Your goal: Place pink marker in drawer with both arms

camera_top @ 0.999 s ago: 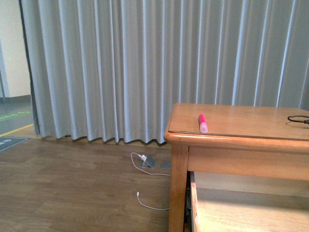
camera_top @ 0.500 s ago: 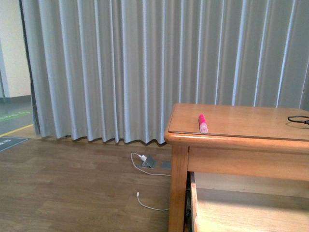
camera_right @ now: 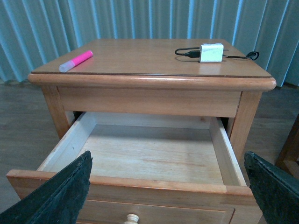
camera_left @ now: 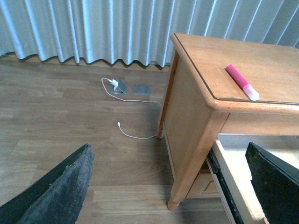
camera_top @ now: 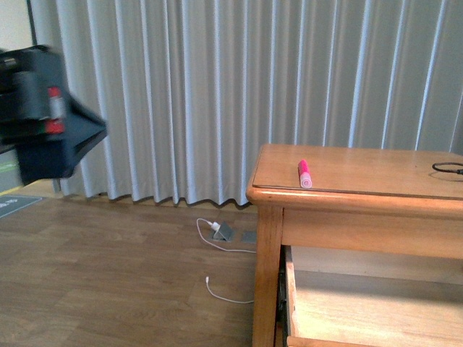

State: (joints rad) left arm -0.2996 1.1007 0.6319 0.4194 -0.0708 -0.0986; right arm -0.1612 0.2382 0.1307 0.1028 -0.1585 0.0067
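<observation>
The pink marker (camera_top: 304, 174) lies on top of the wooden dresser near its left front corner, also seen in the left wrist view (camera_left: 241, 81) and the right wrist view (camera_right: 76, 61). The drawer (camera_right: 140, 184) stands pulled out, light wood inside with nothing in it, its pale knob (camera_right: 132, 218) at the front. My right gripper (camera_right: 168, 156) is open, hanging in front of and over the drawer. My left gripper (camera_left: 168, 154) is open in the air, in front and to the left of the dresser. A blurred black arm (camera_top: 43, 112) shows at the far left in the front view.
A white charger (camera_right: 210, 52) with a black cable lies on the right of the dresser top. A white cable (camera_left: 135, 135) and a floor socket (camera_left: 120, 86) are on the wooden floor left of the dresser. Grey curtains (camera_top: 217, 94) hang behind.
A black arm has swung into the front view at the far left. More of the open drawer shows at the bottom. The marker has not moved.
</observation>
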